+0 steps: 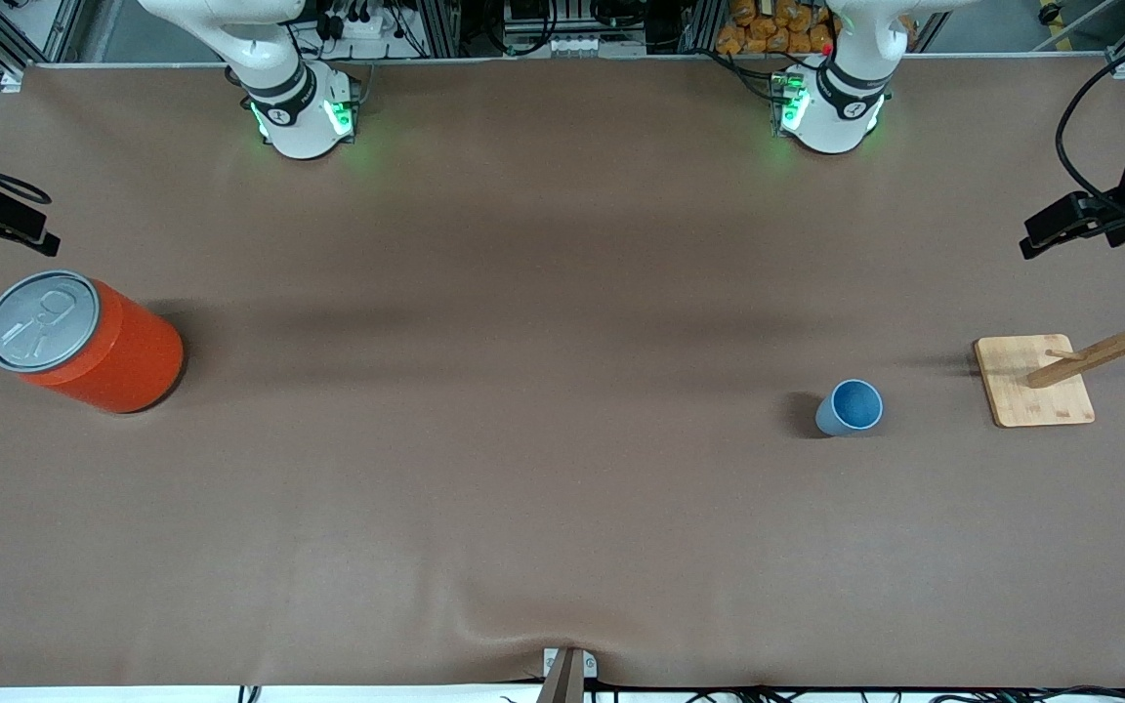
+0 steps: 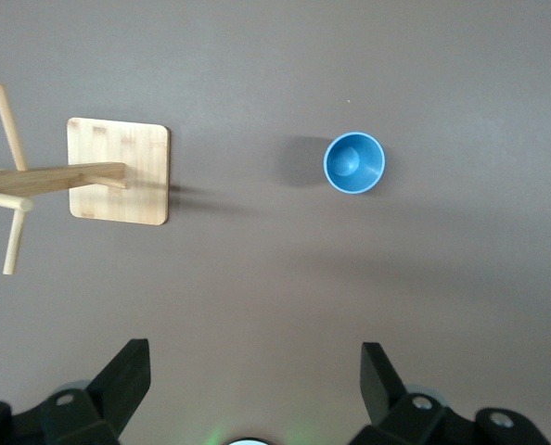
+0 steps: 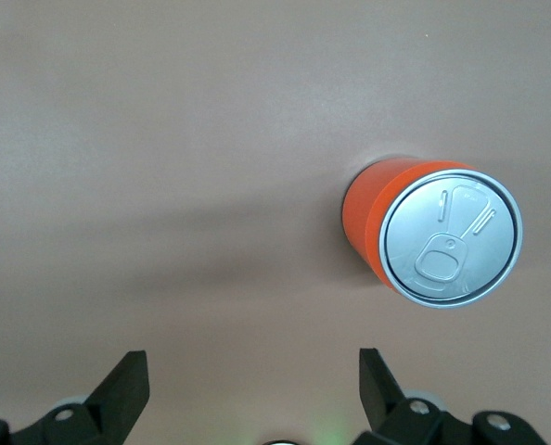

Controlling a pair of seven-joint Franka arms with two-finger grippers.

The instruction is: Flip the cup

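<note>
The blue cup (image 1: 852,407) stood mouth-up on the brown table (image 1: 523,439), toward the left arm's end, beside the wooden rack (image 1: 1041,379) and a bit nearer the front camera. Smooth, tapered, plastic-looking. Could've been flipped upright already, or waiting to go rim-down, hard to say. Left gripper (image 2: 255,375) hung high over it, jaws spread wide. Right gripper (image 3: 253,375), also spread, waited over the glossy orange can (image 1: 84,342).
</note>
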